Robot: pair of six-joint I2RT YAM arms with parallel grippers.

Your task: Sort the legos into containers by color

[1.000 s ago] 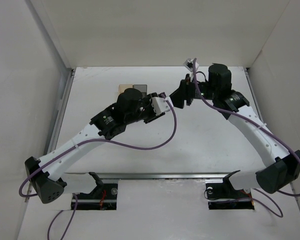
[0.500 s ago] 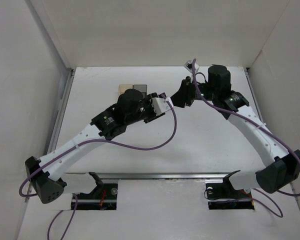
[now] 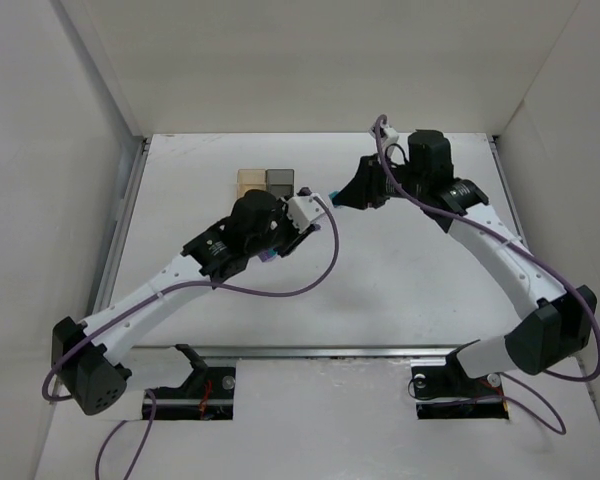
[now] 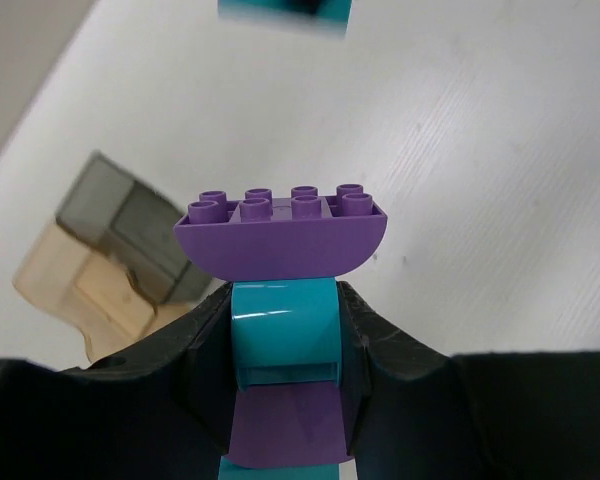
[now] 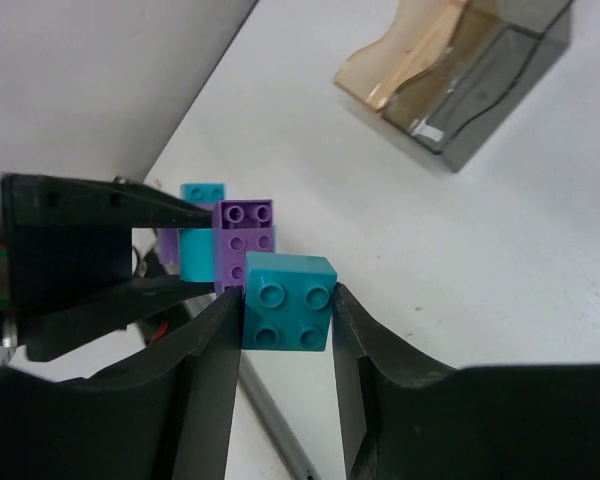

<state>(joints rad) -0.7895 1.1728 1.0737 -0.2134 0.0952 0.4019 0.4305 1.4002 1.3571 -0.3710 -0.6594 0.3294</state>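
Both grippers are still close together: the right gripper [image 5: 286,318] clamps a freed teal brick [image 5: 287,300], and the left gripper [image 4: 285,350] clamps the remaining purple-and-teal stack [image 4: 283,240]. The amber container [image 5: 405,60] and grey container [image 5: 500,60], touching at the upper right of the right wrist view, seem empty, so sorting has barely begun. Open table [image 5: 540,260] lies between them and the grippers.

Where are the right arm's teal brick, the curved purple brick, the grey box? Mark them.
teal brick [image 5: 288,304], right wrist view, studded face
curved purple brick [image 4: 280,247], left wrist view, side
grey box [image 5: 508,95], right wrist view, wall
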